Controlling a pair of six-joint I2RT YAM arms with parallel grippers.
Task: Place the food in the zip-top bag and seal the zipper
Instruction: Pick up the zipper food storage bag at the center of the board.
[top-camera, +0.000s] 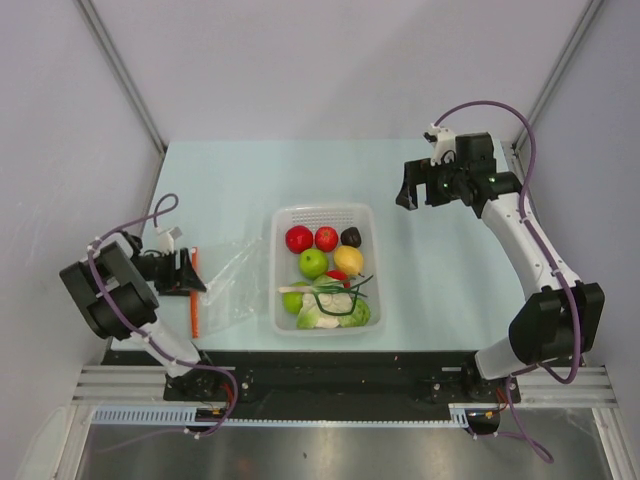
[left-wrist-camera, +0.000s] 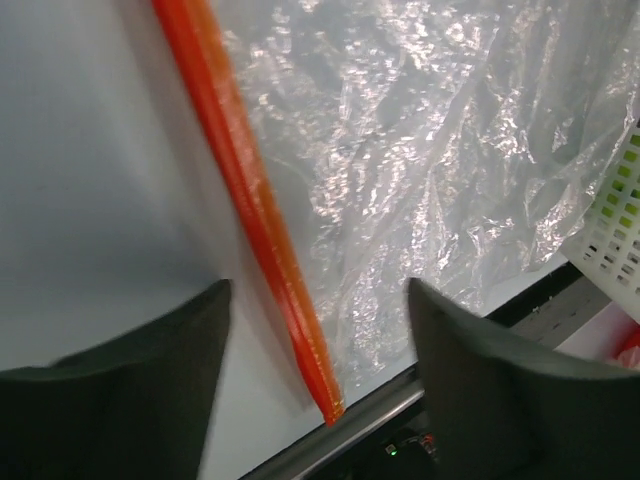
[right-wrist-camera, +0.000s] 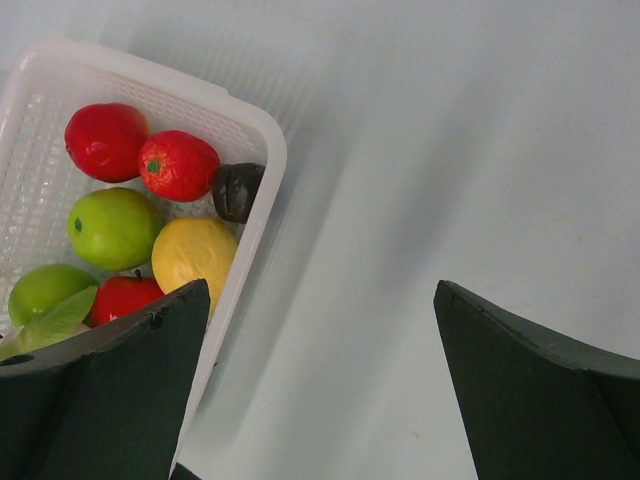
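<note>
The thin clear crinkly bag (top-camera: 228, 285) is lying limp and slippery-looking left of centre, its stiffer red-orange zipper strip (top-camera: 195, 290), the likeliest hold, sitting between the parted jaws of the left gripper (left-wrist-camera: 318, 287), the right gripper (top-camera: 408, 188) gaping too

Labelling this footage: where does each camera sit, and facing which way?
Top external: above, behind the bases, looking down on the table; left arm and right arm show.
Left wrist: on the left arm, facing down at zipper and bag; left pincer shows.
Right wrist: on the right arm, facing down at the basket; right pincer shows.
Shared: all three show the basket.
</note>
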